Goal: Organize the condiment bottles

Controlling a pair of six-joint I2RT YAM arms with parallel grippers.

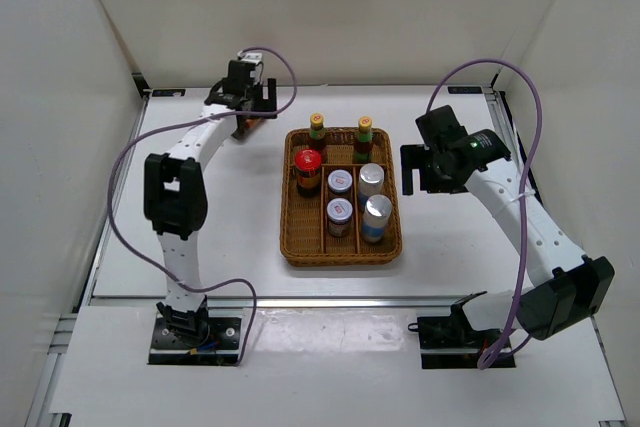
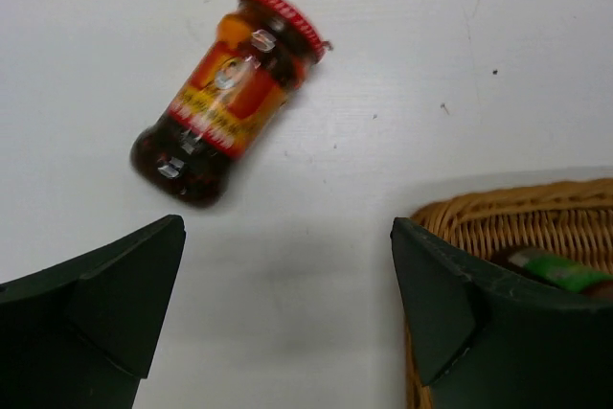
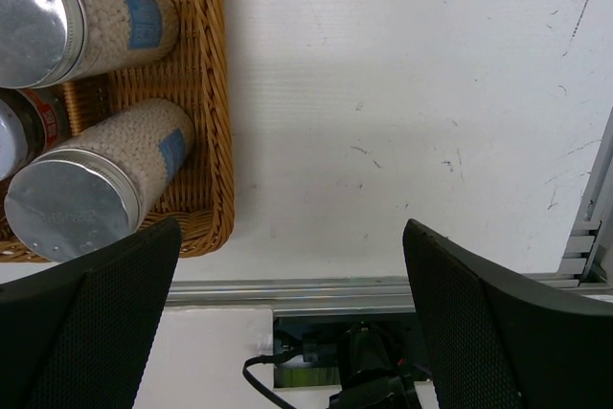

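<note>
Eight condiment bottles (image 1: 340, 197) counted; seven stand in the wicker divided tray (image 1: 345, 259): two slim yellow-capped bottles (image 1: 317, 125) (image 1: 365, 127) at the back, one red-capped jar (image 1: 308, 169) left, two silver-lidded brown jars (image 1: 339, 182) (image 1: 340, 213) middle, two blue-white-labelled jars (image 1: 371, 179) (image 1: 378, 212) right. The eighth, a second red-capped jar (image 2: 230, 93) with dark contents and red-orange label, lies on its side on the white worktop (image 1: 240, 237) by the tray's back-left corner. Left claw (image 2: 287, 227) spread above it, not touching; right claw (image 3: 292, 227) spread over worktop right of the tray.
</note>
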